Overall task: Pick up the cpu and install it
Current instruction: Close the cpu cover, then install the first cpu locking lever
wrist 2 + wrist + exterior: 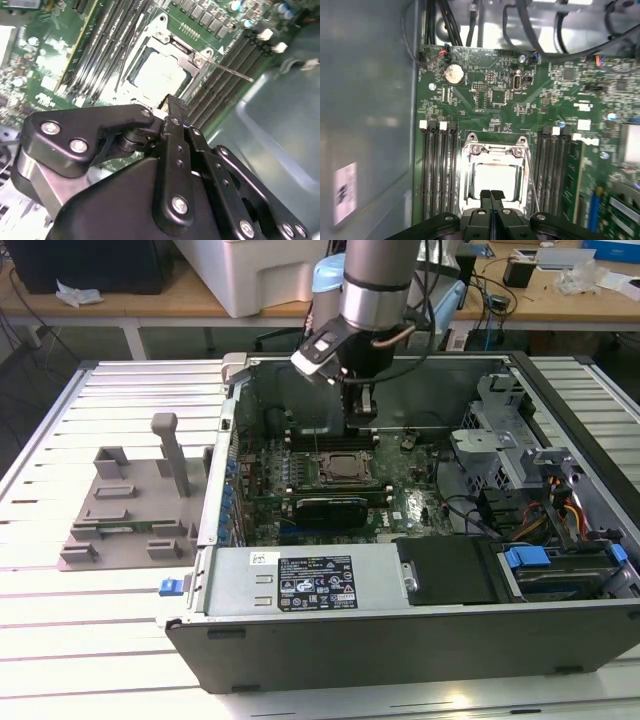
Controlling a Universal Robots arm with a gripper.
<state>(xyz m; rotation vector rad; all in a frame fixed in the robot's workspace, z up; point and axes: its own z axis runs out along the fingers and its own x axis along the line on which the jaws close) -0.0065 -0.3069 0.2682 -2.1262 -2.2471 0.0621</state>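
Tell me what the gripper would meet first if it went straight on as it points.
Probably the cpu, lying in the socket frame just beyond the shut gripper; the gap between them is unclear.

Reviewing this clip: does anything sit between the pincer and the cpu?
Nothing visible does. The pincer, fingertips together, hangs over the cpu, whose metal top lies bare inside the socket frame.

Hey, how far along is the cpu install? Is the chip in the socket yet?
Done, by the look of it: the cpu lies flat inside the socket frame. In hand: nothing. The gripper hangs just over the chip's near edge, its fingers shut with nothing between them. Left: I cannot tell whether the chip is fully seated or the frame is latched down.
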